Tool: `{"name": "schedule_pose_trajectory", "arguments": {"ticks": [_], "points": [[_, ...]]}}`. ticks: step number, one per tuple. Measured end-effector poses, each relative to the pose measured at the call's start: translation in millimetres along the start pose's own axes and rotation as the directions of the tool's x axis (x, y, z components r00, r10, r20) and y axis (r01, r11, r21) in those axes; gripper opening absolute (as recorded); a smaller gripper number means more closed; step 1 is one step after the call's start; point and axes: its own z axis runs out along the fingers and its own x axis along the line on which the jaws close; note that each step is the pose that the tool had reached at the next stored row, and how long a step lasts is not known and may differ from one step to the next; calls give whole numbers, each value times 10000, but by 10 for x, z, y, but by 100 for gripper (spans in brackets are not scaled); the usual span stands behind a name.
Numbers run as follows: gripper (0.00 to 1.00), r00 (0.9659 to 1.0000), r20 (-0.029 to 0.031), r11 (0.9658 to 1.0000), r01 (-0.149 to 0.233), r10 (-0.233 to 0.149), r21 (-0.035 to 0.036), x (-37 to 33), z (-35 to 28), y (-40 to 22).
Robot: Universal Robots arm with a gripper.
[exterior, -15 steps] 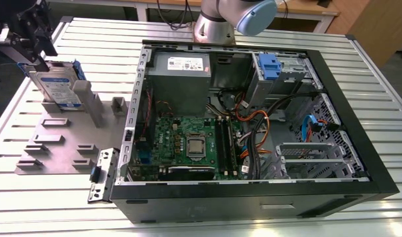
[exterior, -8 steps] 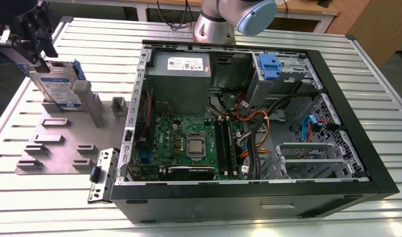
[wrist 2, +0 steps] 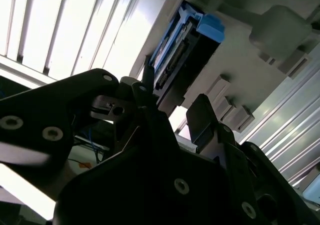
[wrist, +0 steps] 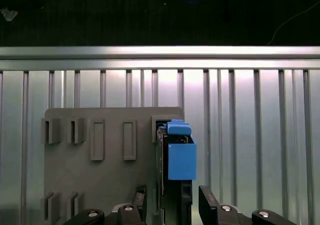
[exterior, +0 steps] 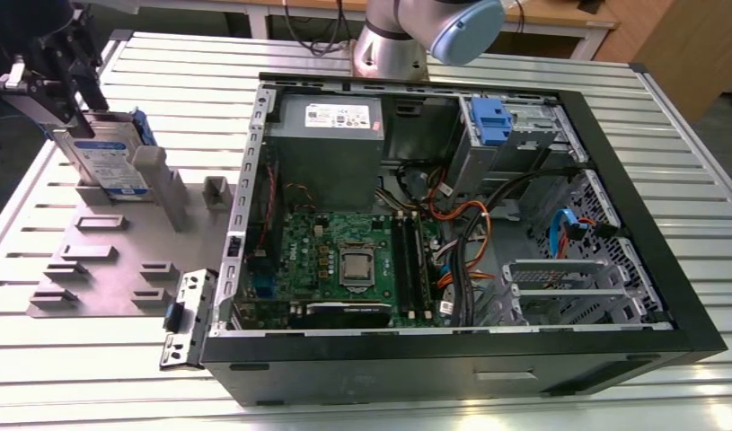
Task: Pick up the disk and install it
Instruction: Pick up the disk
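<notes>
On the table point(exterior: 653, 135): a grey holder plate point(exterior: 114, 260) lies at the exterior view's left with the disk point(exterior: 108, 166) in it and the gripper point(wrist: 173, 192) above, and an open computer case point(exterior: 462, 368) sits beside it to the right.
Disk: it stands on edge in a slot at the far end of the holder plate, with its label facing out and blue rails along its edges. It is well apart from the case.
Gripper: it is poised right over the disk's upper edge. In the first wrist view its two dark fingers point(wrist: 207, 205) are spread, one on each side of the disk, with a sliver of gap on both sides as far as I can see. It holds nothing.
Case interior: there is a motherboard point(exterior: 341, 260), loose cables, a grey power supply point(exterior: 330, 135) at the back and a drive cage with a blue tab point(exterior: 491, 121) near the far corner.
Done so far: by my reading, only the approach, with the fingers lined up on the disk.
Left to do: the grasp, the lift out of the slot and the whole fitting into the case. The job looks barely begun.
</notes>
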Motion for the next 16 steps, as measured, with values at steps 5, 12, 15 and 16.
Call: {"name": "schedule_pose_trajectory", "arguments": {"ticks": [5, 12, 15, 16], "points": [[53, 10000, 13, 10000, 12, -12, 2, 2, 84, -1], [53, 10000, 63, 10000, 22, -22, 3, 3, 112, -1], [53, 10000, 66, 10000, 22, -22, 6, 3, 135, -1], [53, 10000, 66, 10000, 23, -23, 5, 4, 141, -1]]}}
